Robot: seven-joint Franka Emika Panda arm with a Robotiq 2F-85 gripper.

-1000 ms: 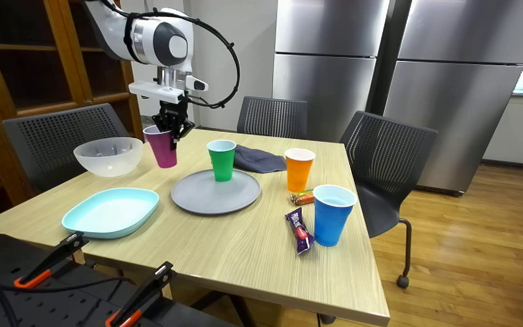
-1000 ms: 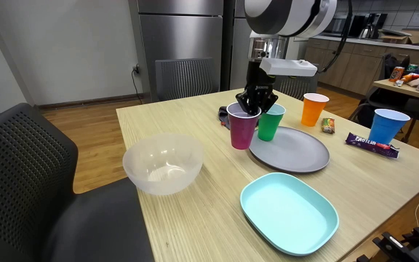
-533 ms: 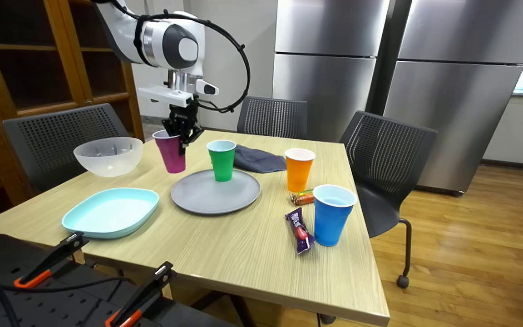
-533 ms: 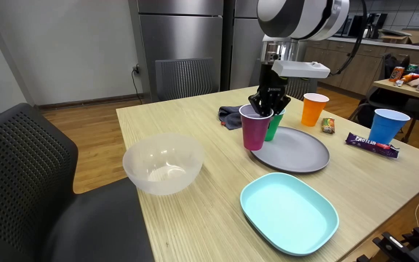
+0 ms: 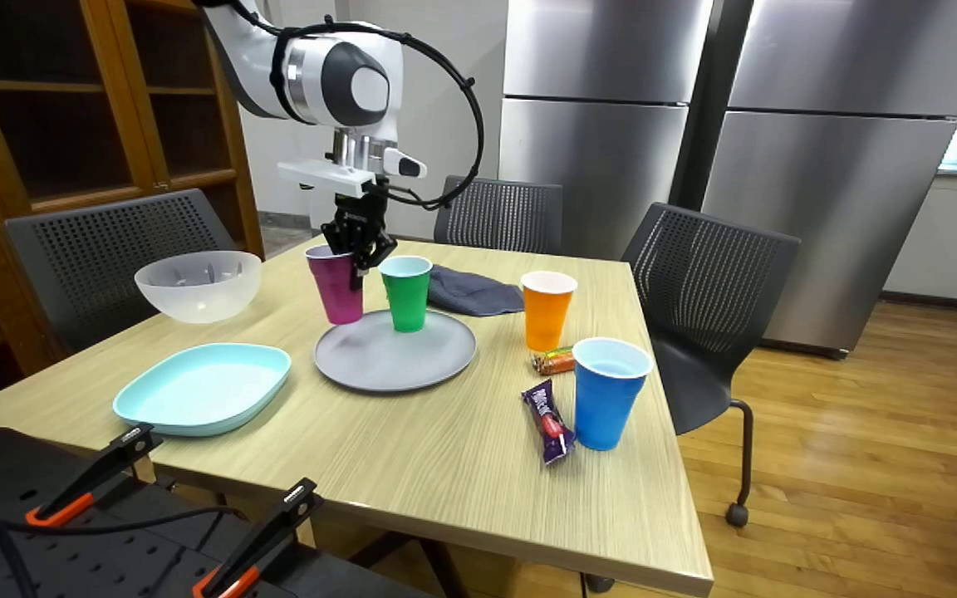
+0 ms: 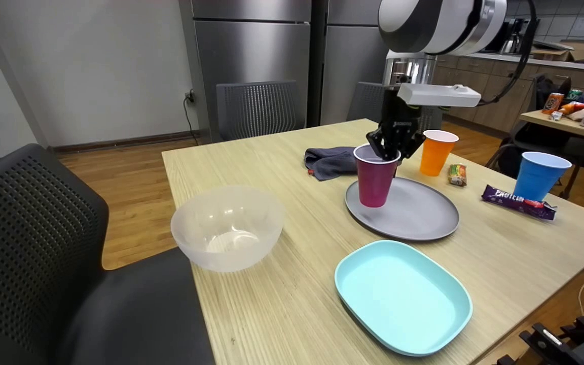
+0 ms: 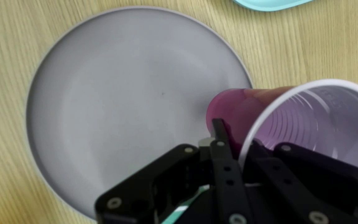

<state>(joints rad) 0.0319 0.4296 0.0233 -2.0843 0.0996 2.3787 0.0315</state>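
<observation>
My gripper [image 5: 360,267] is shut on the wall of a purple cup [image 5: 336,286]. In the wrist view one finger of the gripper [image 7: 236,138] is inside the cup [image 7: 239,105] and one outside. The cup is slightly tilted, its base over the edge of a round grey plate [image 5: 395,365]; I cannot tell whether it touches. A green cup [image 5: 408,295] stands on the plate just beside the gripper. In an exterior view the gripper [image 6: 393,149] and purple cup [image 6: 373,185] hide the green cup.
A dark cloth [image 5: 474,291] lies behind the plate. A frosted bowl [image 5: 196,291] and turquoise tray [image 5: 204,390] are on one side. An orange cup [image 5: 547,316], blue cup [image 5: 607,399], purple wrapped bar [image 5: 549,422] and orange wrapped snack [image 5: 555,361] are on the other. Chairs surround the table.
The gripper has carried the purple cup away from the bowl to the plate's edge, close to the green cup. The grip is unchanged, and the other objects have not moved.
</observation>
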